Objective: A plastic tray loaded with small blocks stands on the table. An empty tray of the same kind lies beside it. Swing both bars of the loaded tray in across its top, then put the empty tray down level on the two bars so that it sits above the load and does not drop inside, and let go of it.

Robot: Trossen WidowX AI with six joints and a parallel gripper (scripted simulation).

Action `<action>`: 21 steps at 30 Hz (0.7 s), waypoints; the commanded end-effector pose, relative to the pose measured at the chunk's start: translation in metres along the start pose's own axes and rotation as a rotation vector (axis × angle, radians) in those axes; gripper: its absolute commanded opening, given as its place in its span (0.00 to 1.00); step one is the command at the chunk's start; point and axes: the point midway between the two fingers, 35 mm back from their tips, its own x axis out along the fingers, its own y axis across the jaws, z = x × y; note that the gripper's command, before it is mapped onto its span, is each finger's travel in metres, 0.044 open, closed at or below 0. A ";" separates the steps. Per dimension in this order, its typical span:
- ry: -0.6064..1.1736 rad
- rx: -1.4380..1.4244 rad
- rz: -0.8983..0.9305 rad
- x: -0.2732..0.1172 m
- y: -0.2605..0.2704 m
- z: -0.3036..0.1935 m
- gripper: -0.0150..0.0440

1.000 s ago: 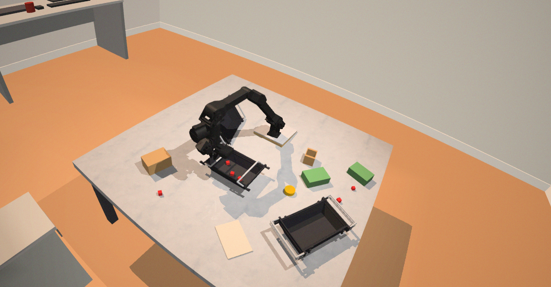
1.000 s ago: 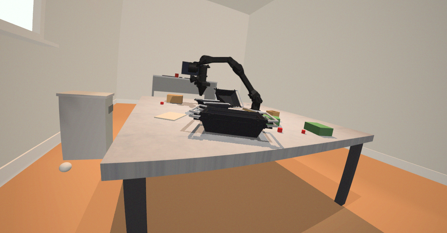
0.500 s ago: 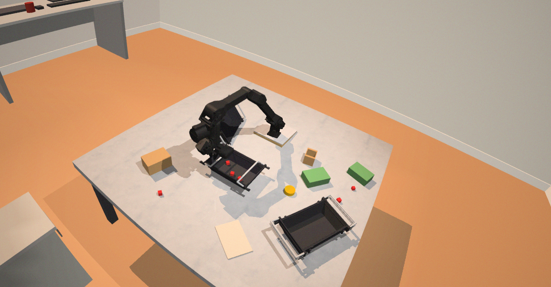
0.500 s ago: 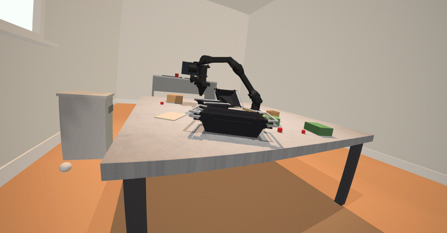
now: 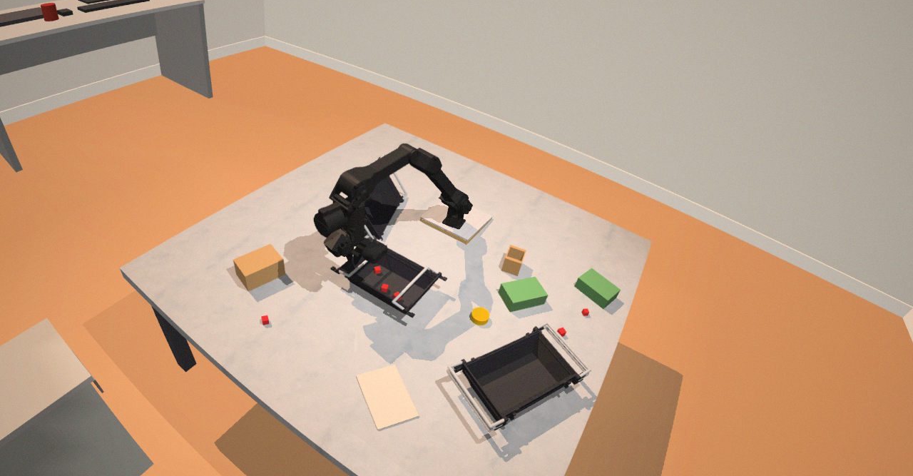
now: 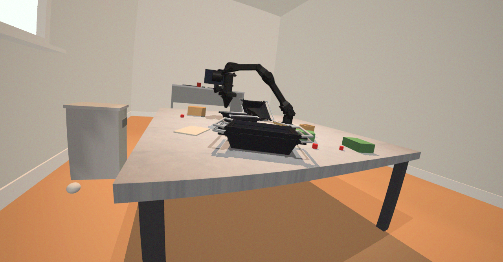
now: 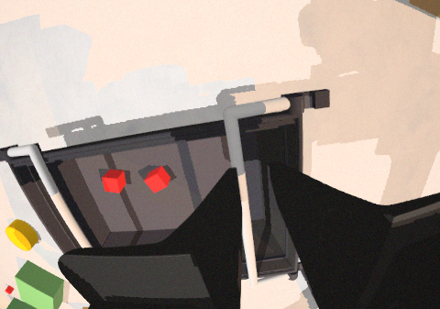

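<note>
The loaded black tray [image 5: 376,295] [image 7: 137,140] stands upright, with small red blocks [image 5: 384,287] [image 7: 158,179] inside. One white bar [image 5: 411,284] [image 7: 69,222] lies across its top near the end towards the yellow disc. The other bar [image 7: 247,236] also lies across the top, near the opposite end. My gripper [image 6: 226,106] [image 7: 253,172] points down above that end, its fingers slightly open with nothing gripped. In the wrist view the bar passes below the gap. An empty black tray [image 5: 386,201] [image 6: 258,109] is tipped up on its side behind the arm, partly hidden by it.
Another empty tray [image 5: 523,380] [image 6: 261,140] stands upright with its bars out. Green blocks [image 5: 523,294] [image 5: 596,286], a yellow disc [image 5: 480,315], an open orange box [image 5: 513,261], an orange block [image 5: 258,267], a cream sheet [image 5: 387,397] and loose red cubes surround the loaded tray.
</note>
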 end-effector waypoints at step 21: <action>-0.020 0.956 -0.006 -0.054 -0.093 -0.086 0.25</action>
